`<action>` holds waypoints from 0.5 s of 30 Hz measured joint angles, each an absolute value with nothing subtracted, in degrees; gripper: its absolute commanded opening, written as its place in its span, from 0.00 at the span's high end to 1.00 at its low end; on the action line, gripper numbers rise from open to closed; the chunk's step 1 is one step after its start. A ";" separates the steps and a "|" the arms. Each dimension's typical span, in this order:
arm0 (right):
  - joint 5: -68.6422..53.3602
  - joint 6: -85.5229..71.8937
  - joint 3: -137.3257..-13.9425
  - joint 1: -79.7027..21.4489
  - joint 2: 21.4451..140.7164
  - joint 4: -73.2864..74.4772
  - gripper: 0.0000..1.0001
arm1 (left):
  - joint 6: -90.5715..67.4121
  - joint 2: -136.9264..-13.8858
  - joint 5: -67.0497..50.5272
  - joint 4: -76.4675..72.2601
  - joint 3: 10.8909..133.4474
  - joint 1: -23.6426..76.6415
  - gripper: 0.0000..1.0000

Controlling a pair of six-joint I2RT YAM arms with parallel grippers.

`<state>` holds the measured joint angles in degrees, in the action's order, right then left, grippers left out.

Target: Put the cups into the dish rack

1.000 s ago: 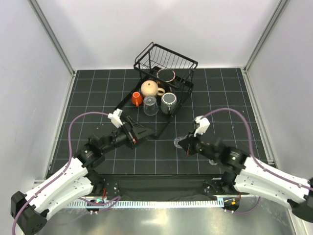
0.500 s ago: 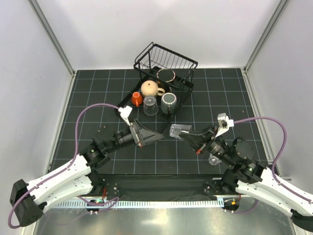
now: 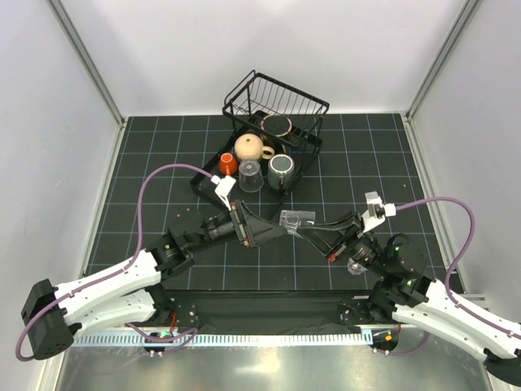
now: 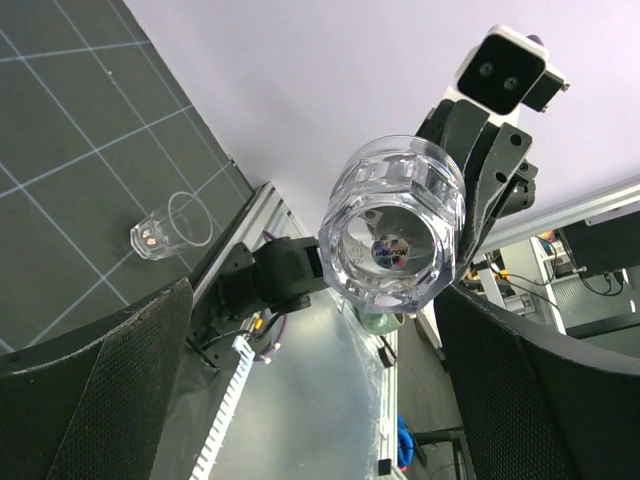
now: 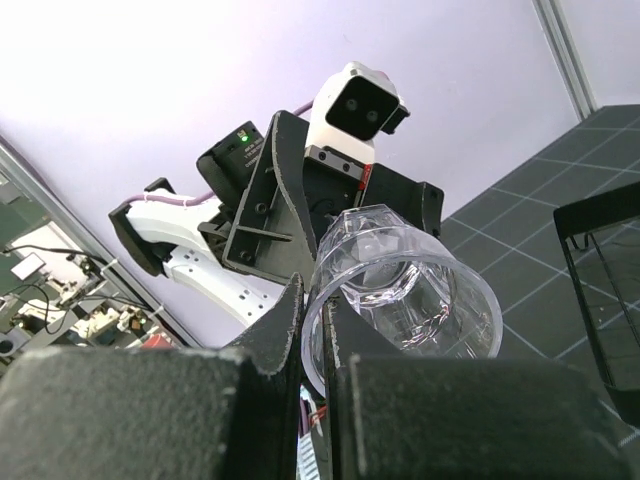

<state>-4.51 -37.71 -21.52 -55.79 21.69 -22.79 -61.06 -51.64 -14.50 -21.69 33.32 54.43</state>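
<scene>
My right gripper [image 3: 309, 231] is shut on the rim of a clear glass tumbler [image 3: 297, 218], one finger inside the rim and one outside [image 5: 318, 335]. It holds the tumbler [image 5: 415, 300] on its side above the mat, base toward my left gripper [image 3: 277, 230]. The left gripper is open, and the tumbler's base [image 4: 392, 240] hangs just ahead of its wide-spread fingers [image 4: 100, 385]. The black wire dish rack [image 3: 269, 98] stands at the back. Its lower frame holds a red-orange cup [image 3: 228, 164], beige mug [image 3: 251, 147], clear tumbler [image 3: 251, 175], grey mug [image 3: 281, 172] and brown-rimmed cup [image 3: 278, 125].
Another clear tumbler [image 3: 356, 265] stands on the dark gridded mat beside the right arm, also seen in the left wrist view [image 4: 170, 225]. White walls enclose the mat on three sides. The arm bases and a metal rail line the near edge.
The right arm has lifted the clear tumbler off the mat and swung it toward the middle. The left gripper has reached right and forward until its open fingers face the tumbler's base.
</scene>
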 measured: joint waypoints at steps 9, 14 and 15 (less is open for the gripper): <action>-7.22 -38.35 -20.12 -55.77 22.52 -26.89 0.96 | -61.25 -53.65 -15.00 -23.59 36.53 54.78 0.17; -8.34 -38.98 -19.25 -55.77 23.49 -28.84 0.96 | -61.93 -53.78 -15.73 -23.64 36.56 54.78 0.26; -8.38 -39.07 -19.05 -55.77 23.70 -29.28 0.96 | -62.15 -53.78 -15.88 -23.64 36.56 54.78 0.27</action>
<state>-8.38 -39.07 -19.05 -55.77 23.70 -29.28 -62.15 -53.78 -15.88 -23.64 36.56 54.78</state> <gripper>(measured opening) 0.079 0.758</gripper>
